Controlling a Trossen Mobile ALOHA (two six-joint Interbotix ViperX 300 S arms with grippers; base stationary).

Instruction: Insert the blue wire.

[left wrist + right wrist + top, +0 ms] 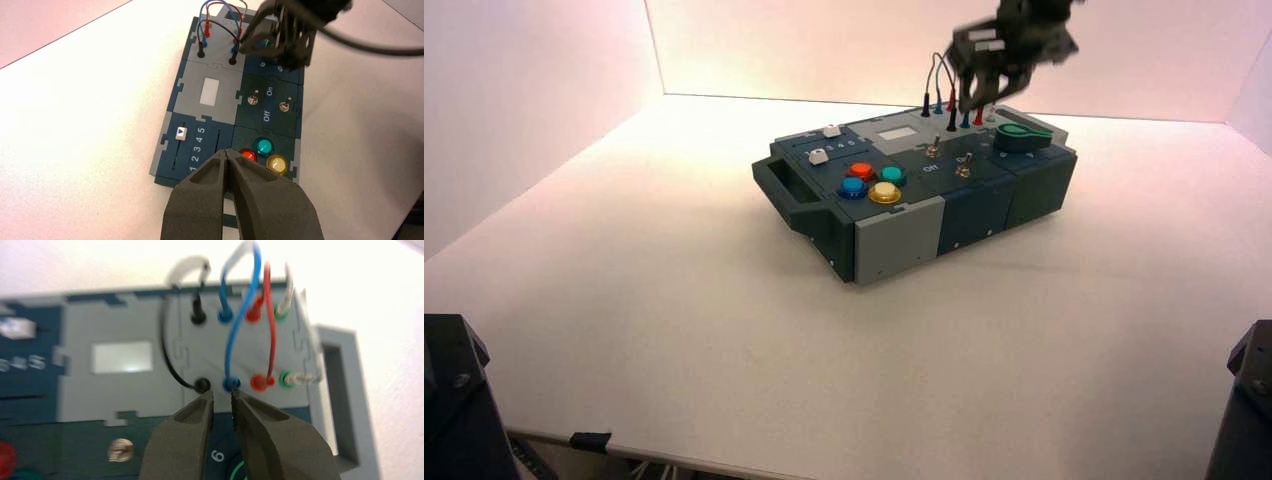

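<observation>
Keep the left gripper (226,151) waiting near the table's left side, fingers together; avoid snagging the black wire (171,365) or unseating the blue wire (244,307), apparently plugged in at both ends, through sideways drift of the right gripper (223,393), fingers parted just above the box (899,240).

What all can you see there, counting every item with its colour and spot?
box: one, grey and dark, on the table
push buttons: four, red, green, blue, yellow, box's near left part
slider caps: two, white, box's left part
toggle switches: two, silver, mid-box, by the Off lettering
display panel: one, white, mid-box
knob: one, green, box's right end
blue wire: one, both plugs in blue sockets, box's far right part
other wires: three, black, red, white, beside it
table: one, pale, under the box
right hand: one, dark, above the wires
left hand: one, dark, off the box, idle
</observation>
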